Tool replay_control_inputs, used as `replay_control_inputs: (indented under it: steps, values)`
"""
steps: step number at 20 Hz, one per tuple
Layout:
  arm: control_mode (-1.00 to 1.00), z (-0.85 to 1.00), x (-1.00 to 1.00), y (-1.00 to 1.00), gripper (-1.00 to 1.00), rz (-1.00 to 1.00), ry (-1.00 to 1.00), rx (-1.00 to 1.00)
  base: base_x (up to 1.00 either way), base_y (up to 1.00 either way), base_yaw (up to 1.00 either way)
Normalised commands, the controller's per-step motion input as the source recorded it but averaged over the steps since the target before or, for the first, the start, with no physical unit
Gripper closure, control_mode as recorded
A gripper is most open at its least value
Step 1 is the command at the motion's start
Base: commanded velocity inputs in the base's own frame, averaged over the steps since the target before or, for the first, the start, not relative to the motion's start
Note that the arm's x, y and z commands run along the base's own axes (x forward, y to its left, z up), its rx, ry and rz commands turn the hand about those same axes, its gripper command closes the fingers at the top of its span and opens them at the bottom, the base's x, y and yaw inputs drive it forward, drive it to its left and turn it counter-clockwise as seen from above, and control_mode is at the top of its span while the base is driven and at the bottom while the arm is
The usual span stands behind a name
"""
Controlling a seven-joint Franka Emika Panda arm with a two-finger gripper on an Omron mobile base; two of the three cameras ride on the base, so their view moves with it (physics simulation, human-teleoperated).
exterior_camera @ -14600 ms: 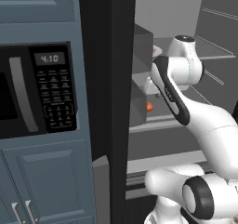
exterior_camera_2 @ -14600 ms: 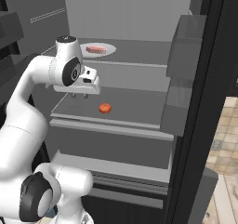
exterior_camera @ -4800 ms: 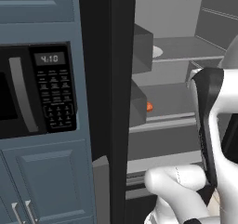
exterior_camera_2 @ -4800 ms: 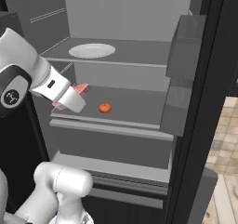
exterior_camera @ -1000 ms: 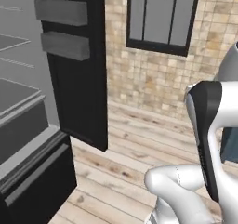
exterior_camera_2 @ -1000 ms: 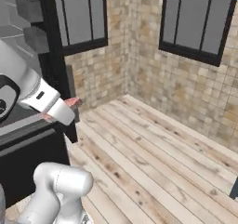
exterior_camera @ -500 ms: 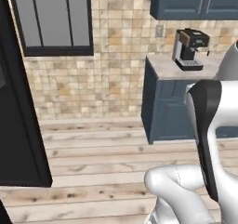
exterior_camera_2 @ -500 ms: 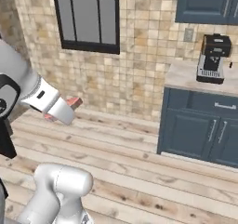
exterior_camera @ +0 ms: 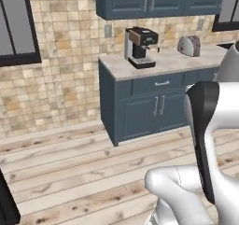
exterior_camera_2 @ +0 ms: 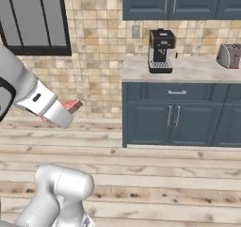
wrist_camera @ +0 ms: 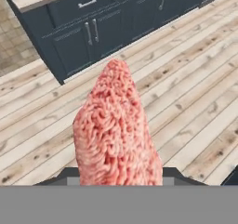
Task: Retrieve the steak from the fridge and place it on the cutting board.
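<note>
Gripper clamped on steak, held up in the air over wood floor, well above it. In hand view the pinkish-red slab stands up from between the finger tips. Right base view: only its pink edge pokes past the white wrist. Beyond, far side: blue-grey base cabinets w/ pale counter, coffee machine on it, toaster further right. Window at left, stone-tile wall.
</note>
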Motion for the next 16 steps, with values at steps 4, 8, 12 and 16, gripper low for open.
replay_control_inputs:
  steps: [4,8,12,16]
  values:
    - [1.00,0.00,0.00,0.00,1.00,0.00,0.00,0.00,0.14,-0.35,-0.34]
    - [1.00,0.00,0.00,0.00,1.00,0.00,0.00,0.00,0.38,-0.39,-0.33]
    - [1.00,0.00,0.00,0.00,1.00,0.00,0.00,0.00,0.48,-0.26,-0.37]
    - [1.00,0.00,0.00,0.00,1.00,0.00,0.00,0.00,0.61,-0.19,-0.39]
